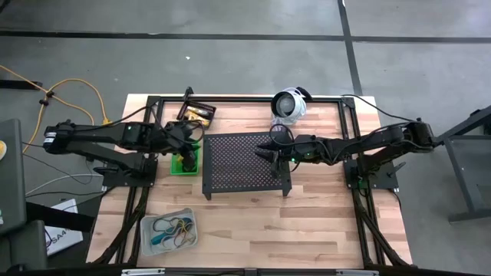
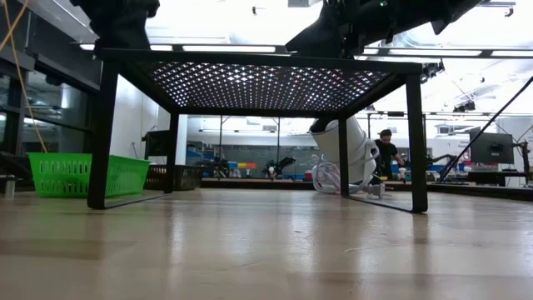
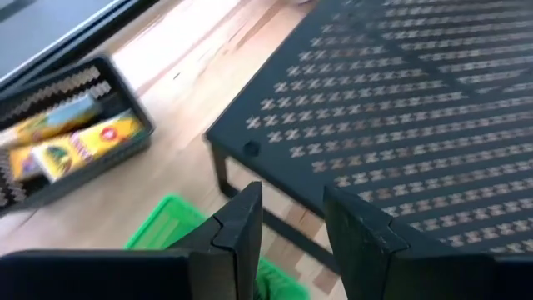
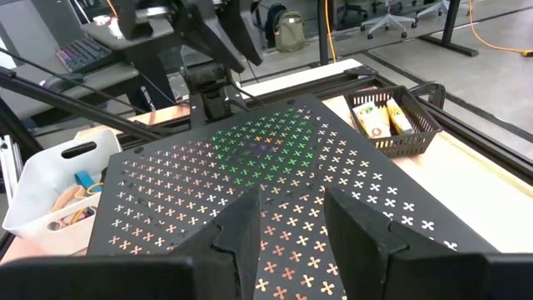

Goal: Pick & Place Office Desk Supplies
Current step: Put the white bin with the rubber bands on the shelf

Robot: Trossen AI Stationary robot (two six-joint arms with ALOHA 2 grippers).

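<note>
Over the green bin (image 1: 185, 162), at the left edge of the black perforated stand (image 1: 244, 163), the left gripper (image 1: 186, 141) hovers with its fingers (image 3: 244, 223) parted and nothing between them. Just beyond it, the black bin (image 1: 196, 113) holds small yellow boxes (image 3: 77, 142). Above the stand's top, the right gripper (image 1: 267, 152) hangs with fingers (image 4: 242, 223) apart, also empty. Near the front of the worktop (image 1: 307, 222), the clear bin (image 1: 169, 231) holds coloured loops and rubber bands (image 1: 173, 228).

Grey concrete floor (image 1: 230, 61) with dark seams, bright ceiling lights (image 2: 250, 17), distant desks, office chairs (image 4: 391, 17)
</note>
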